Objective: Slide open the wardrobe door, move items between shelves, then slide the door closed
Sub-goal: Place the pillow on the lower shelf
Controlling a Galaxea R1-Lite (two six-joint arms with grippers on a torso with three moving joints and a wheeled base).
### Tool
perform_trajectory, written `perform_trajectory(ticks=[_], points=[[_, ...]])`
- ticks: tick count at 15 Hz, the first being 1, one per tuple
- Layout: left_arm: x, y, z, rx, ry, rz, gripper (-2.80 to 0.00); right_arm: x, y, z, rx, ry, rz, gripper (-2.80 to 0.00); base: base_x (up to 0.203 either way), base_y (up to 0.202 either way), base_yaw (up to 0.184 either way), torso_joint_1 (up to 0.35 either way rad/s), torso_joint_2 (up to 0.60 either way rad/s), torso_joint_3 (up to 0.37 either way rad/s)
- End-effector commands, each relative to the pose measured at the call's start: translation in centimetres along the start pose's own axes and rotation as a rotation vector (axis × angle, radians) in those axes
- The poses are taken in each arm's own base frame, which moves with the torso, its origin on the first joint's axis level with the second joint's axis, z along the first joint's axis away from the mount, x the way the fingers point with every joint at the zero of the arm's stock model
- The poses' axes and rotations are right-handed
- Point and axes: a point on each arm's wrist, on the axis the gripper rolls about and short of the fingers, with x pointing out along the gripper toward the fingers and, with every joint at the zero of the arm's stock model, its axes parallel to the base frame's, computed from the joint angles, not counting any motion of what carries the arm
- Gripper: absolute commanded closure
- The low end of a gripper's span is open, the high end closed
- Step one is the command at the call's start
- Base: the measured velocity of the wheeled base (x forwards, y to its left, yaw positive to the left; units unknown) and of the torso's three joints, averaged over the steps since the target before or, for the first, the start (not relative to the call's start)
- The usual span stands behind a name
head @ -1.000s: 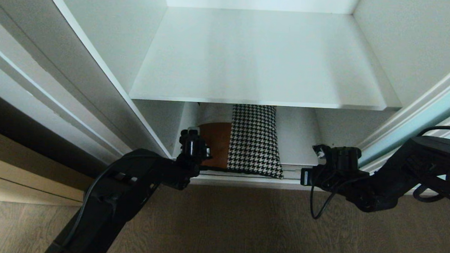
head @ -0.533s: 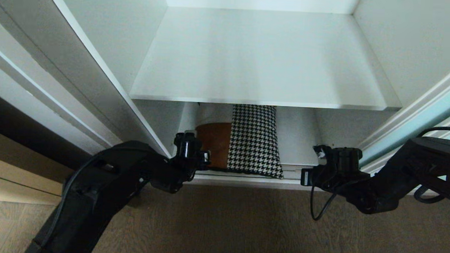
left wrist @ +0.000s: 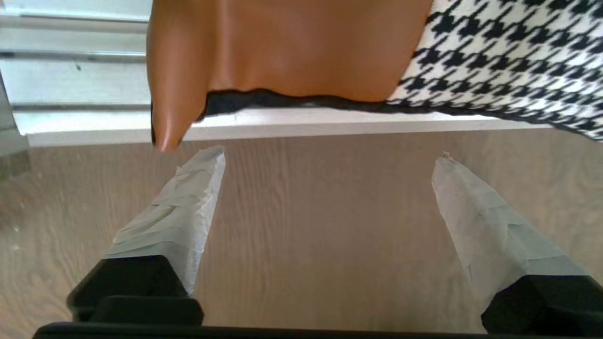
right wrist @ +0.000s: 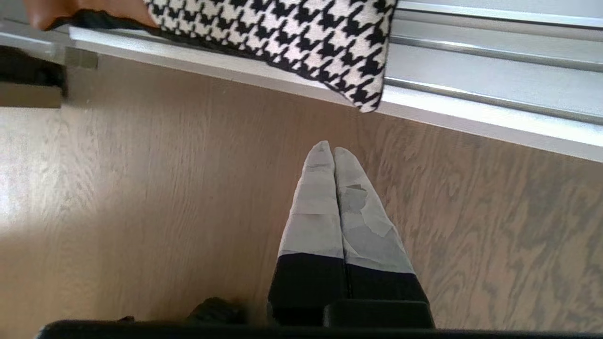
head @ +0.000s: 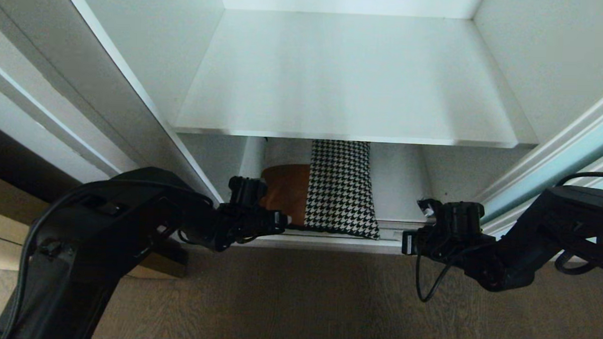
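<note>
Wardrobe open, with the sliding door (head: 557,158) pushed aside at the right edge of the opening and the cushion (head: 331,190) lying on the lower shelf (head: 401,193), beneath the bare upper shelf (head: 344,80). The cushion's near edge overhangs the door track (right wrist: 471,89), its brown panel toward the robot's left and its houndstooth panel toward the middle. The left gripper (left wrist: 330,157) sits low before the brown corner, just beside the cushion without touching it, its taped fingers (left wrist: 188,207) spread wide over the wooden floor (head: 297,300). The right gripper (right wrist: 333,153) hangs near the cushion's houndstooth corner, over the floor, its fingers pressed together and holding nothing. The step in hand appears to be taking hold of the cushion on the lower shelf. To do this well, the left gripper should advance so that one finger passes above and one below the overhanging brown edge, taking a deep bite of the soft fabric, since a shallow pinch on a limp corner is likely to slip or let the cushion sag. The cushion should then stay on the lower shelf. The left arm is bent low and reaches forward from the left; the right arm reaches in from the right, level with the track.
</note>
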Motion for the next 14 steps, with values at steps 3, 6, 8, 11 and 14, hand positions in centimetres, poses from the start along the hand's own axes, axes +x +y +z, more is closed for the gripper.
perform_trajectory(ticks=[3,6,8,11,14], points=[[-0.9,0.0,-0.9,-0.012,0.042,0.002,0.00,-0.2,0.2,-0.3,0.005,0.012,0.025,0.00,0.000,0.000,0.000,0.000,0.00,0.000],[-1.7,-0.3,-1.3,-0.007,0.075,-0.037,0.00,-0.3,0.4,-0.5,-0.003,0.002,0.033,0.00,0.000,0.000,0.000,0.000,0.00,0.000],[-1.4,-0.6,-1.6,0.002,0.085,-0.040,0.00,-0.1,0.3,-0.7,-0.013,-0.024,0.036,0.00,0.000,0.000,0.000,0.000,0.00,0.000],[-1.7,-1.9,-2.1,0.020,0.098,-0.058,0.00,-0.3,0.4,-1.0,-0.020,-0.021,0.034,0.00,0.000,0.000,0.000,0.000,0.00,0.000],[-1.4,-2.0,-2.2,0.023,0.104,-0.061,0.00,-0.2,0.4,-1.4,-0.024,-0.009,0.036,0.00,0.000,0.000,0.000,0.000,0.00,0.000]])
